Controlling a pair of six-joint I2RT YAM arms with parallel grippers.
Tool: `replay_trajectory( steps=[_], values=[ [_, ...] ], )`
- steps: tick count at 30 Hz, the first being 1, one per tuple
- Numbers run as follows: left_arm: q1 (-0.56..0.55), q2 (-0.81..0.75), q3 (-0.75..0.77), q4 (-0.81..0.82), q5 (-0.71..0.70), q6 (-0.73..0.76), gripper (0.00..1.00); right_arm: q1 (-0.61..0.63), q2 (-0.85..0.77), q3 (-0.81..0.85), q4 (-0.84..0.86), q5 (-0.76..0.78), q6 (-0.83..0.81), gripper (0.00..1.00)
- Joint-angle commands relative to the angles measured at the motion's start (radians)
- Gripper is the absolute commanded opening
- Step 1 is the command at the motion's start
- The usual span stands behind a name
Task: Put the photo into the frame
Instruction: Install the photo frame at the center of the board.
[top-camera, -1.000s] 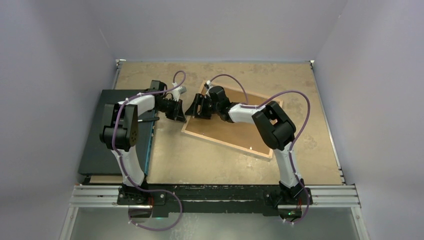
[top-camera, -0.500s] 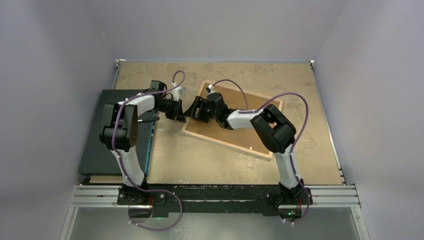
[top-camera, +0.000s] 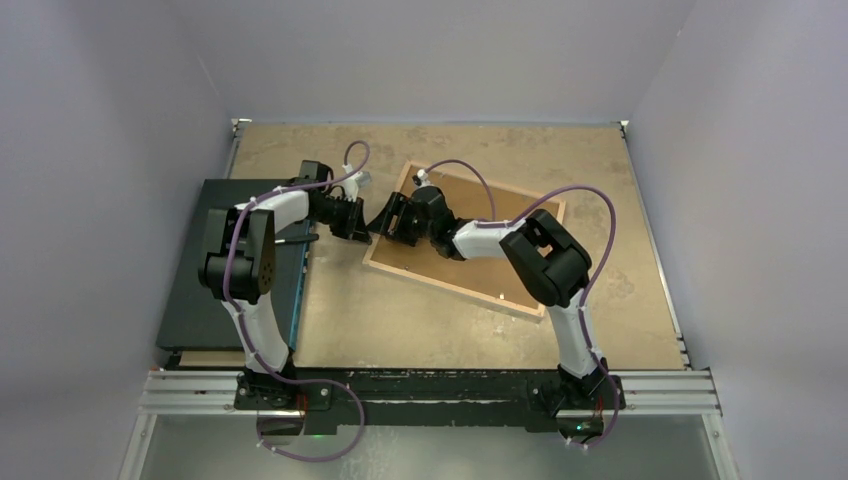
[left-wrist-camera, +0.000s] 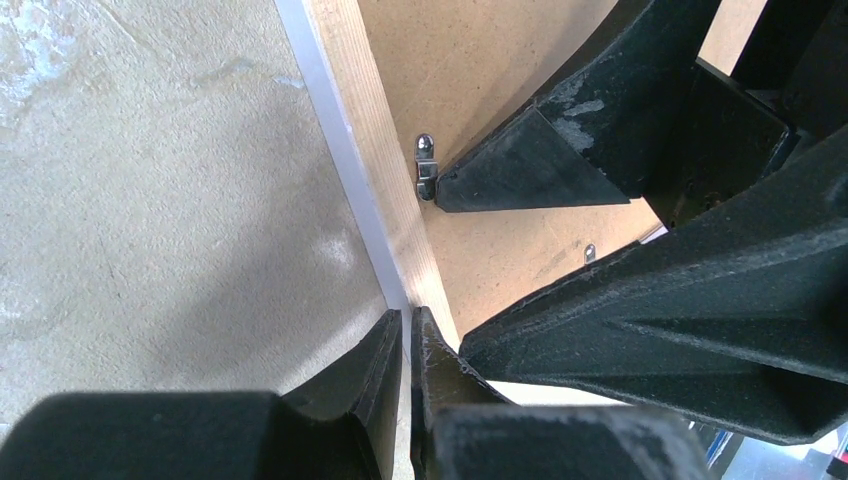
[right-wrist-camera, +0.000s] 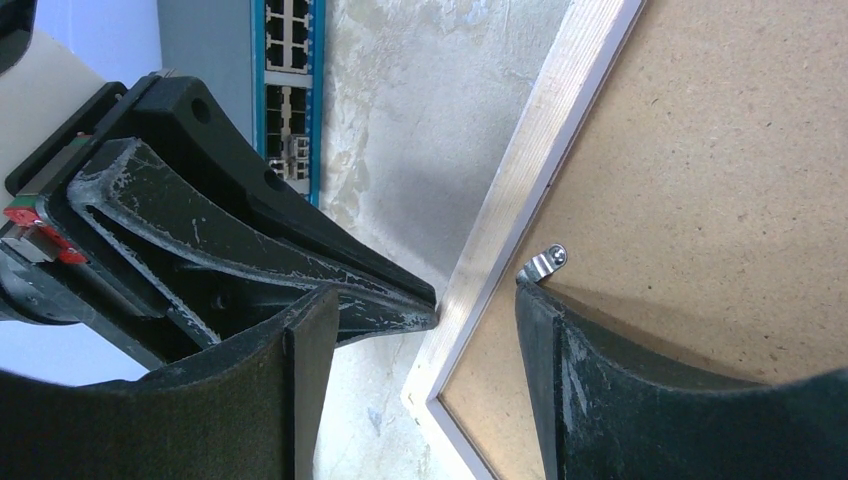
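Top external view gives you the large rectangular frame (top-camera: 480, 265) with its light wood border and brown backing board lying back-up and skewed on the mottled tan worktop (top-camera: 400, 320), right of centre. Both arms reach to its left end. Your left pincer (top-camera: 362, 233) is pressed together, and in the left wrist view its tips (left-wrist-camera: 408, 325) sit right at the white outer edge of the frame's wood border (left-wrist-camera: 370, 150); you cannot tell whether they press on it. Your right pincer (top-camera: 383, 218) is spread and pinches nothing. In the right wrist view it (right-wrist-camera: 425, 300) straddles that same border (right-wrist-camera: 520, 200): one finger is over the backing board with its tip against a small silver metal clip (right-wrist-camera: 543, 263), the other over the worktop outside the frame. A plain dark flat board (top-camera: 200, 280) lies at the worktop's left under your left arm, with a blue strip (top-camera: 296, 290) along its right edge.
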Motion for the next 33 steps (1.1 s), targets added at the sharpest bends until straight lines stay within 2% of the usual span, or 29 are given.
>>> replay_trajectory(
  steps=[1, 6, 11, 15, 20, 24, 33],
  values=[
    [-0.018, -0.012, -0.029, 0.016, 0.0, 0.019, 0.05, 0.014, 0.059, 0.03, -0.025, 0.077, -0.001, 0.68],
    [-0.019, -0.015, -0.037, 0.021, 0.005, 0.013, 0.05, 0.011, 0.066, 0.001, 0.016, 0.068, 0.031, 0.68],
    [-0.019, -0.021, -0.044, 0.024, 0.006, 0.003, 0.05, 0.001, 0.036, -0.125, 0.241, 0.041, 0.111, 0.64],
    [-0.018, -0.025, -0.049, 0.027, -0.012, 0.006, 0.05, -0.002, -0.021, -0.177, 0.289, 0.058, 0.11, 0.67],
    [-0.016, -0.024, -0.049, 0.024, -0.021, 0.007, 0.05, -0.008, -0.107, -0.235, 0.291, 0.09, 0.109, 0.71],
    [-0.016, -0.029, -0.058, 0.03, -0.017, 0.001, 0.05, -0.01, -0.125, -0.225, 0.208, 0.126, 0.086, 0.7],
    [-0.017, -0.036, -0.072, 0.034, -0.013, 0.001, 0.05, -0.009, -0.047, -0.131, 0.149, 0.172, 0.103, 0.59]
  ],
)
